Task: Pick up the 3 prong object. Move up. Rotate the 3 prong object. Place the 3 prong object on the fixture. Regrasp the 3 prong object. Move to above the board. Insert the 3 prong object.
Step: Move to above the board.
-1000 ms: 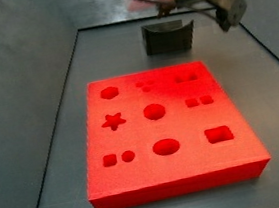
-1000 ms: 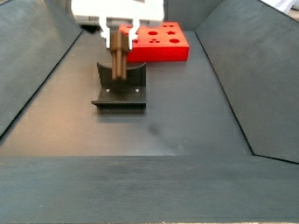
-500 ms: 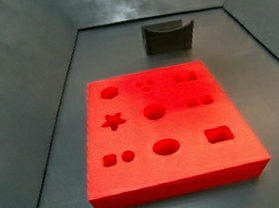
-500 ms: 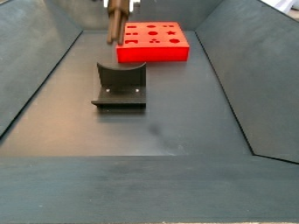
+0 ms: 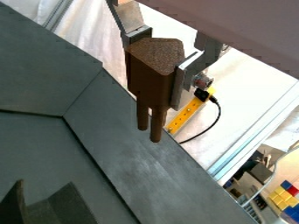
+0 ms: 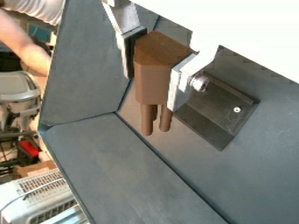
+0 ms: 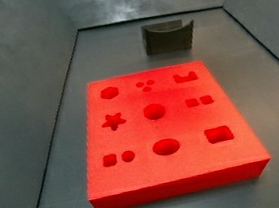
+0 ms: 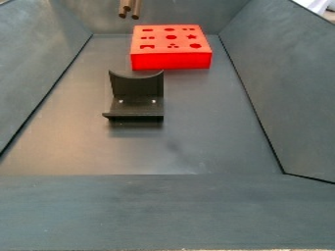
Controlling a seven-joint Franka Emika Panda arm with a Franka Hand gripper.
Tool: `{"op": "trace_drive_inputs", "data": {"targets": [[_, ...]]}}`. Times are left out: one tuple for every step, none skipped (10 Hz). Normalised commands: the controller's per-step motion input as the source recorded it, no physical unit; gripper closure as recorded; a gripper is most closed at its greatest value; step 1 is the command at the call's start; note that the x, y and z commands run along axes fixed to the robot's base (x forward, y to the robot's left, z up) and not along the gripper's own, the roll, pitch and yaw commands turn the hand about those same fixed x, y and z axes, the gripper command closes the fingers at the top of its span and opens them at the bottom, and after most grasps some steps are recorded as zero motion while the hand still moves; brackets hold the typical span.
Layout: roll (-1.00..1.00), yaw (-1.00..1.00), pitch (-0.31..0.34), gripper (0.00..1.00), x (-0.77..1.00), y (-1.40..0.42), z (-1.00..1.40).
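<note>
Jaws of the gripper (image 5: 153,59) are clamped on the 3 prong object (image 5: 152,79), prongs pointing down. It hangs high above the fixture (image 8: 133,96); the board (image 8: 171,46) lies beyond.

No readable text, labels, brands or nos. in any view. Gripper (image 5: 155,54) is well above the floor, closed on the 3 prong object (image 5: 152,80); no markings on either. Board (image 7: 164,128) has cut-outs only; fixture (image 8: 133,96) is plain.
</note>
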Motion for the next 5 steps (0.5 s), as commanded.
{"op": "trace_drive_inputs", "data": {"targets": [[-1.0,-0.12,0.158,1.0,-0.44,-1.0,0.34],[-1.0,-0.11,0.153,1.0,-0.44,-1.0,0.36],[-1.0,-0.09,0.155,1.0,-0.47,-1.0,0.37],[-1.0,-0.09,0.153,1.0,-0.47,-1.0,0.36],[-1.0,-0.08,0.16,1.0,-0.48,-1.0,0.36]]}}
